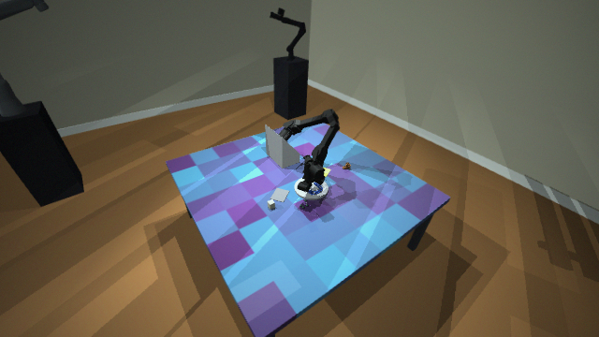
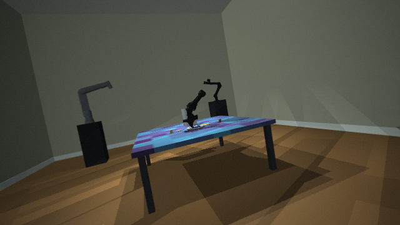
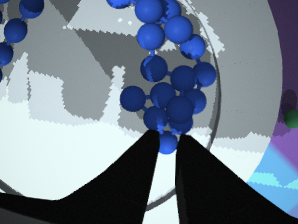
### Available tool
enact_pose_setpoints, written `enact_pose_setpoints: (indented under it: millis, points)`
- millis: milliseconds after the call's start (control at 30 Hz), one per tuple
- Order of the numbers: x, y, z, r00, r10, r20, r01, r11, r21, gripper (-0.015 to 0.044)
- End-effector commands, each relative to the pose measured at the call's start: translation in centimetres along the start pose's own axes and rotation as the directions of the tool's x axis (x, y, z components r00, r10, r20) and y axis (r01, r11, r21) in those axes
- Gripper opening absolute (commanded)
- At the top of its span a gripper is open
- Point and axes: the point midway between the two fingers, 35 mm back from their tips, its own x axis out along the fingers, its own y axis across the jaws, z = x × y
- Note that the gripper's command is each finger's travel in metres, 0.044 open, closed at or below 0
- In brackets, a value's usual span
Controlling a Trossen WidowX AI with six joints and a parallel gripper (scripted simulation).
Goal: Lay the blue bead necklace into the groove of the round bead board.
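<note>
Brown wooden floor runs under a counter with blue and purple patches, and plain walls rise behind it. The white round bead board lies on that counter, with the black robot arm bent over it. The blue bead necklace is on the board; the top and exterior views make it only a small blue patch, while the wrist view shows a bunched heap of beads near the board's rim and another strand across from it. That close view also shows the thin dark curve of the groove, with the heap beside and partly over it rather than laid neatly along it. The gripper is nearly closed, its tips pinching the necklace at one bead on the end of the heap; the top view cannot show this pinch. A green bead just outside the board is plain only from the wrist. The top view best separates the board's other neighbors: a pale cube and a flat light square near it, a yellow piece close by the board, and a small orange-brown object farther from it. A gray upright panel stands beyond the board, mostly hidden by the arm in the exterior view.
</note>
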Motion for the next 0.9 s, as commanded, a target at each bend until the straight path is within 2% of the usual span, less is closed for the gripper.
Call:
enact_pose_setpoints:
  millis: [0, 867]
  points:
    - [0.0, 0.0, 0.0, 1.0, 0.0, -0.001, 0.0, 1.0, -0.002, 0.0]
    - [-1.4, -0.5, -0.7, 1.0, 0.007, -0.003, -0.007, 1.0, 0.006, 0.0]
